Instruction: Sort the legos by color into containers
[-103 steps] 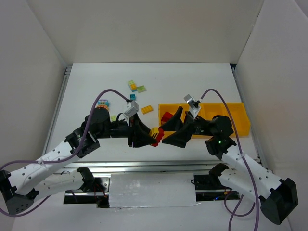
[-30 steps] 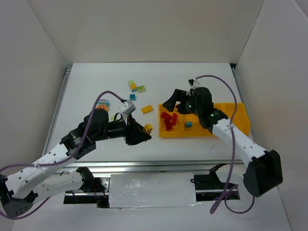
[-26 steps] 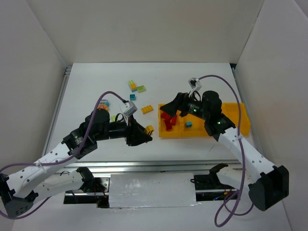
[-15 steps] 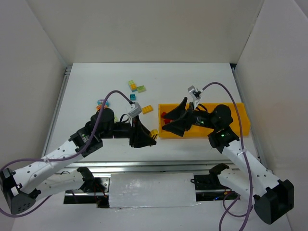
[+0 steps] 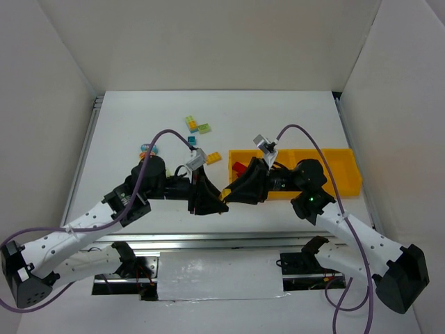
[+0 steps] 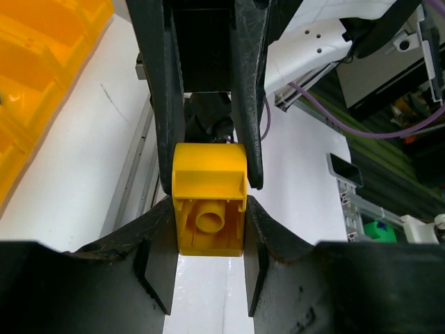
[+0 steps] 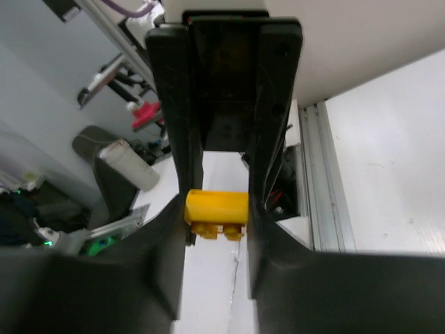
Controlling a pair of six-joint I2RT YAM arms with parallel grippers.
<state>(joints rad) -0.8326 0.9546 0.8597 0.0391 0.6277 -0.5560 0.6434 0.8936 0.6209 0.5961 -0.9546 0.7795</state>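
While both arms are stretching inward high over the table (image 5: 139, 125), the left gripper (image 5: 216, 199) and right gripper (image 5: 230, 195) are meeting tip to tip, both clamping 1 yellow brick (image 5: 224, 193) beside the tray (image 5: 348, 182)'s near-left corner.

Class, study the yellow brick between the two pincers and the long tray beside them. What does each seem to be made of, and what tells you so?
Yellow brick: it looks like hard moulded plastic, smooth and slightly glossy. Its hollow underside shows a crisp round tube and thin walls.
Tray: probably also moulded plastic, yellow-orange, with thin, even dividing walls and a soft sheen.
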